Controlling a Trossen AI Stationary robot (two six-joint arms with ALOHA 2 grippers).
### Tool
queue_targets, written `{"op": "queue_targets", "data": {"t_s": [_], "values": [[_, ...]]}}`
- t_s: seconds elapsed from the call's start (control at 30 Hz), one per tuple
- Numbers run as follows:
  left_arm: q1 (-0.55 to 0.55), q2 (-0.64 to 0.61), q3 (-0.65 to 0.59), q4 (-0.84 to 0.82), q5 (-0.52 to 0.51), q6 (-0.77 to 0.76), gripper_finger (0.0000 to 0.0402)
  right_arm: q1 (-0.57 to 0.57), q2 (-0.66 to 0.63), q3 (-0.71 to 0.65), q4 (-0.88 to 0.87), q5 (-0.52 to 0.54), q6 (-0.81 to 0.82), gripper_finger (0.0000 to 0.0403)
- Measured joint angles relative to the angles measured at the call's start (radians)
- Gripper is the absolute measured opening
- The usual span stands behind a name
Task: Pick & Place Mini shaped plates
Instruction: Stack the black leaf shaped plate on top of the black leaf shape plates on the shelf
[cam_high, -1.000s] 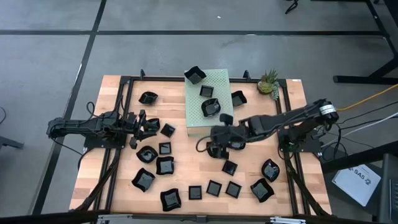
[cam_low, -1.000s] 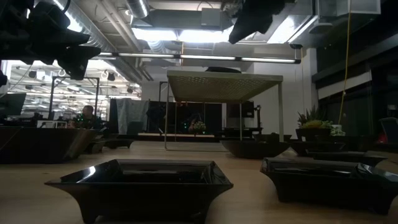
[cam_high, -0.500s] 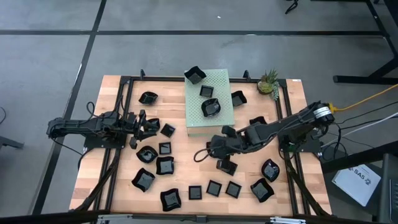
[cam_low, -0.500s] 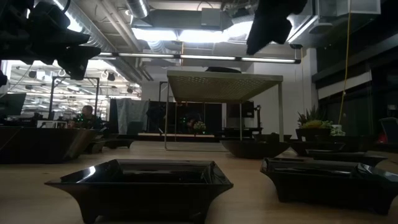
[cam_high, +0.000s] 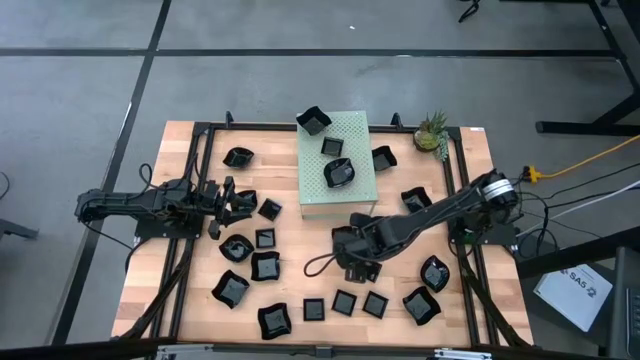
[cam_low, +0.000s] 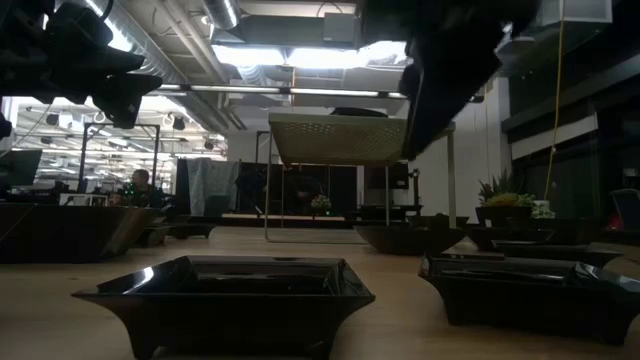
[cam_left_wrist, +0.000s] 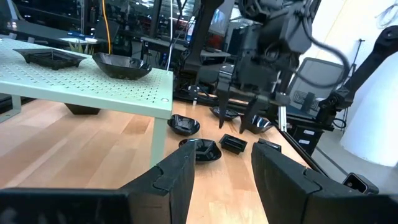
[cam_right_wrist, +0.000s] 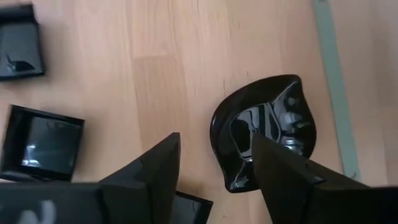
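Hiding, apparently, a plate (cam_high: 366, 268) beneath right gripper (cam_high: 352, 262).

- Premises: an industrial-style robotics lab or open workspace, not a home.
- Floor (cam_high: 300, 90): bare grey concrete slabs with dark seams, seen from above.
- Work station: a light wooden table (cam_high: 190, 290) carrying a black metal frame (cam_high: 205, 140), standing free on the floor.
- Ceiling: exposed ducts and pipes (cam_low: 190, 60) with a bright strip light (cam_low: 290, 55), seen in the low view.
- Background: dark racks and equipment (cam_low: 330, 190), with a person (cam_low: 140, 185) seated far off.
- Cabling: loose black leads and a yellow cable (cam_high: 590, 160) trail off the table's right side.
- Left wrist view: an office chair (cam_left_wrist: 311, 102) and stands beyond the table.
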Motion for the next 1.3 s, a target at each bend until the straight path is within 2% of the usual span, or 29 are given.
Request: {"op": "queue_targets", "data": {"t_s": [0.5,0.77,0.97,1.2,1.3], "values": [[0.000,0.000,0.000,0.000,0.000,0.000,0.0152,-0.003,0.163,-0.001,0.017,0.003,-0.075,0.0156],[0.000,0.000,0.000,0.000,0.000,0.000,0.0152,-0.014,0.172,-0.001,0.023,0.132,-0.077,0.0137],[0.000,0.000,0.000,0.000,0.000,0.000,0.0152,-0.016,0.172,-0.001,0.023,0.132,-0.074,0.0093],[0.000,0.000,0.000,0.000,0.000,0.000,0.0152,-0.016,0.172,-0.001,0.023,0.132,-0.057,0.0014],[0.000,0.000,0.000,0.000,0.000,0.000,0.0152,-0.016,0.172,-0.001,0.023,0.132,-0.047,0.0008]]}}
